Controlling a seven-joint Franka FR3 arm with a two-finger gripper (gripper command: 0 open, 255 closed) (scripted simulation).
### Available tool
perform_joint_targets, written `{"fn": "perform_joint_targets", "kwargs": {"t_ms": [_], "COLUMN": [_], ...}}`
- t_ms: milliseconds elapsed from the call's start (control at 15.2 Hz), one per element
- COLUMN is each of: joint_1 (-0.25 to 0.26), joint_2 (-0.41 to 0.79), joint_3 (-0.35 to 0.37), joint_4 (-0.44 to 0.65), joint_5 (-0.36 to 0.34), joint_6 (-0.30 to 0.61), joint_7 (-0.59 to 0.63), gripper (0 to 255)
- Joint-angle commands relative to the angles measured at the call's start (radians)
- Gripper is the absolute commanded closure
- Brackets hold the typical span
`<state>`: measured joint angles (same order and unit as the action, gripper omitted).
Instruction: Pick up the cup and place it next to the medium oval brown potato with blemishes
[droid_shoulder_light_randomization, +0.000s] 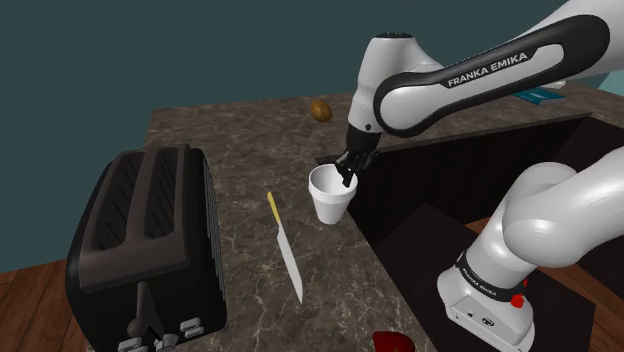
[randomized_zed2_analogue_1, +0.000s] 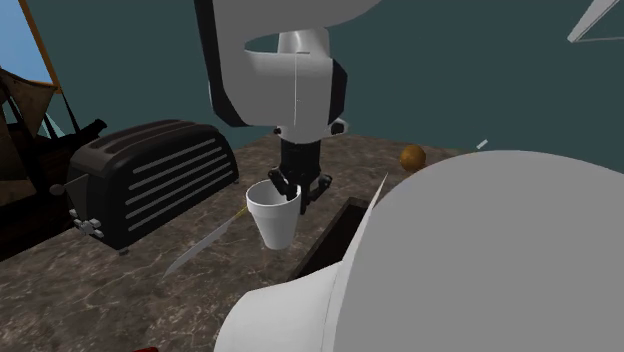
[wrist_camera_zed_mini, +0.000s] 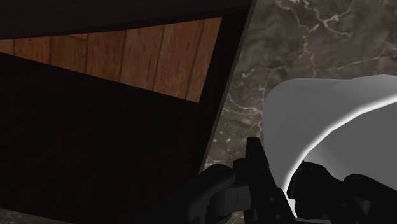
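The jaws pinch the white cup (droid_shoulder_light_randomization: 332, 197). A knife (droid_shoulder_light_randomization: 285, 246) and toaster (droid_shoulder_light_randomization: 140, 240) sit close by on the brown stone bench (droid_shoulder_light_randomization: 240, 150).

The shoulder view's bottom edge is cutting off the toaster (droid_shoulder_light_randomization: 140, 240); the arm (randomized_zed2_analogue_1: 480, 250) is blocking much of the desk (randomized_zed2_analogue_1: 100, 300); the wrist view's edge is cropping the cup (wrist_camera_zed_mini: 331, 114).

My arm (droid_shoulder_light_randomization: 545, 215) is glossy white, rounded shells over dark joints. A black band (droid_shoulder_light_randomization: 500, 65) along one link reads FRANKA EMIKA in white. A black ring (droid_shoulder_light_randomization: 478, 280) carries small lettering beside red marks (droid_shoulder_light_randomization: 516, 298). My gripper (droid_shoulder_light_randomization: 347, 178) is all black
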<state>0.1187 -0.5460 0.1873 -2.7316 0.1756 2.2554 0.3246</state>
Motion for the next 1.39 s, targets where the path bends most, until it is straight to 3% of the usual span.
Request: {"fn": "perform_joint_targets", "kwargs": {"t_ms": [0, 1320], "joint_1": [0.0, -0.01], "joint_2": [-0.017, -0.105], "joint_3": [-0.002, -0.03], "joint_4": [0.017, 0.231], "joint_5": [-0.002, -0.03], "joint_6": [-0.034, -0.336], "joint_7": [0.002, 0.017], "gripper": [255, 255]}}
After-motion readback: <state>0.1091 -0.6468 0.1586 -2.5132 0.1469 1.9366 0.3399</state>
